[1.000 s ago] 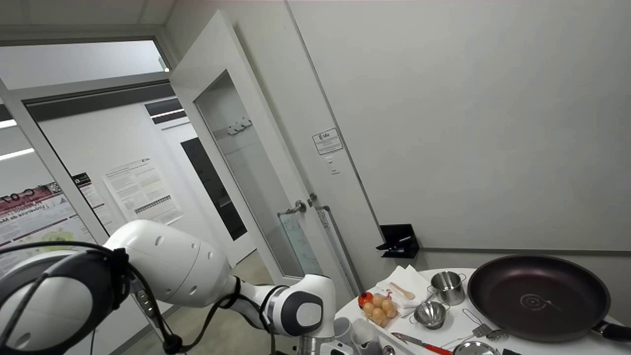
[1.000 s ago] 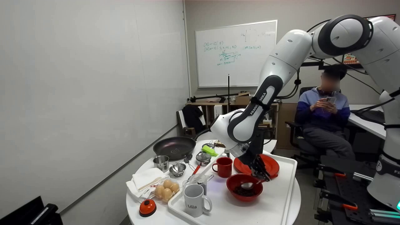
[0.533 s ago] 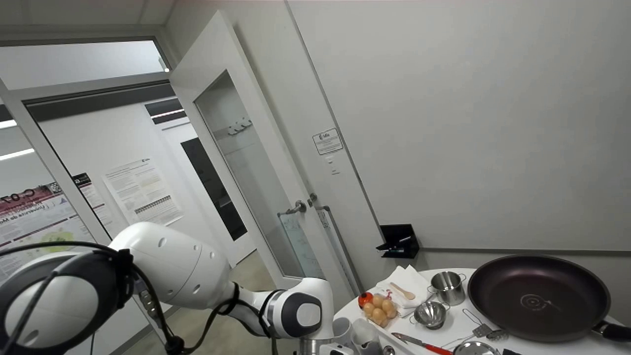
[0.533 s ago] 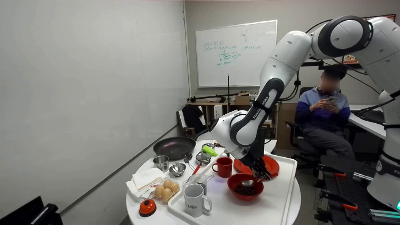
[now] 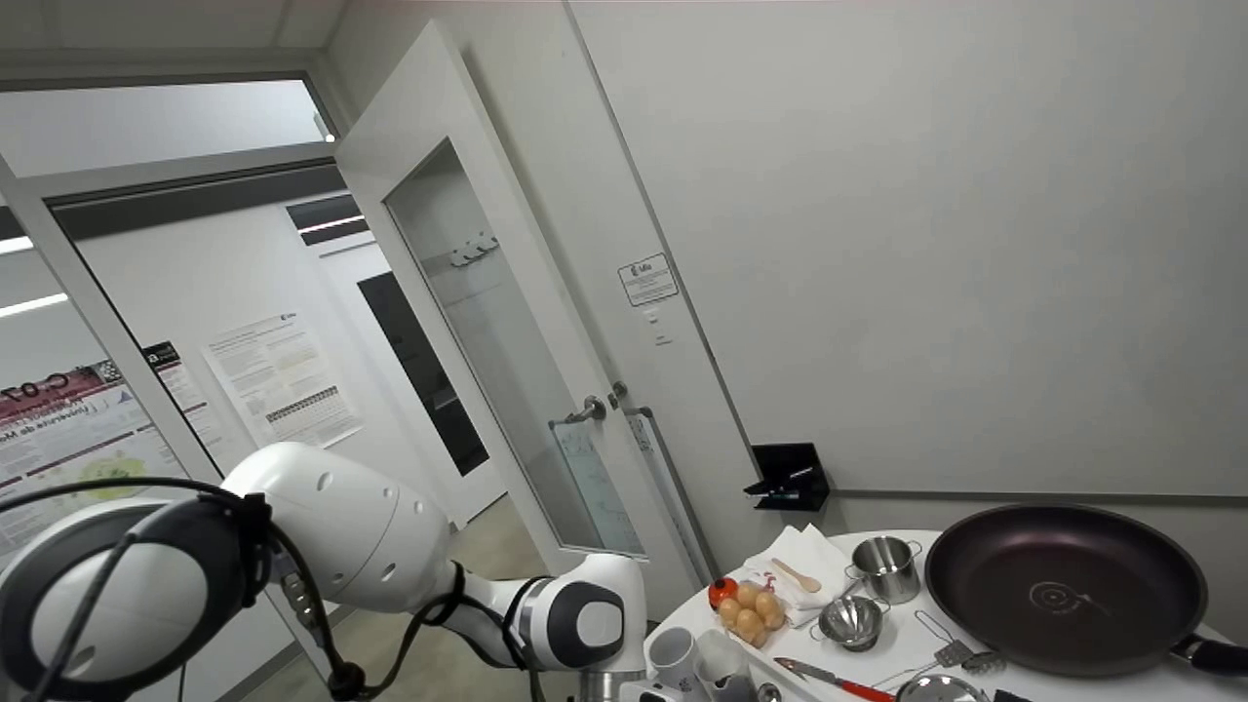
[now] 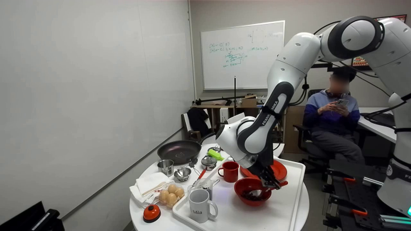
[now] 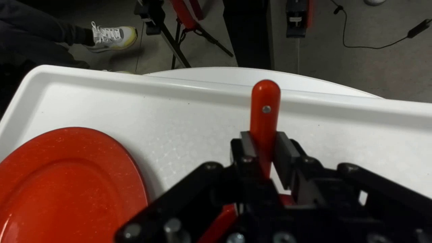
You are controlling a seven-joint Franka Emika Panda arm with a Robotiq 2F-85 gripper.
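In the wrist view my gripper (image 7: 265, 146) is shut on the red handle (image 7: 265, 98) of a spoon, one pad on each side and the handle's rounded end sticking out beyond them. In an exterior view the spoon's metal head (image 6: 257, 193) rests low inside a red bowl (image 6: 247, 202), among small dark pieces (image 6: 248, 195). The gripper hangs just above the bowl's rim, on the side towards the robot base. Whether it touches the rim cannot be seen. A red plate (image 7: 71, 182) lies beside it on the white tray (image 7: 199, 114). The bowl is mostly hidden behind the gripper in the wrist view.
A red mug (image 6: 230, 172), a clear jug (image 6: 203, 184) and a grey mug (image 6: 200, 208) stand on the tray. Bagged eggs (image 6: 171, 194), an orange bell (image 6: 151, 213), steel pots and a large pan (image 5: 1063, 595) surround it. A person (image 6: 334, 112) sits behind.
My gripper has come lower and towards the robot base, with the spoon in it. The spoon's head rose slightly, then sank among the dark pieces. The bowl has slid a little the same way.
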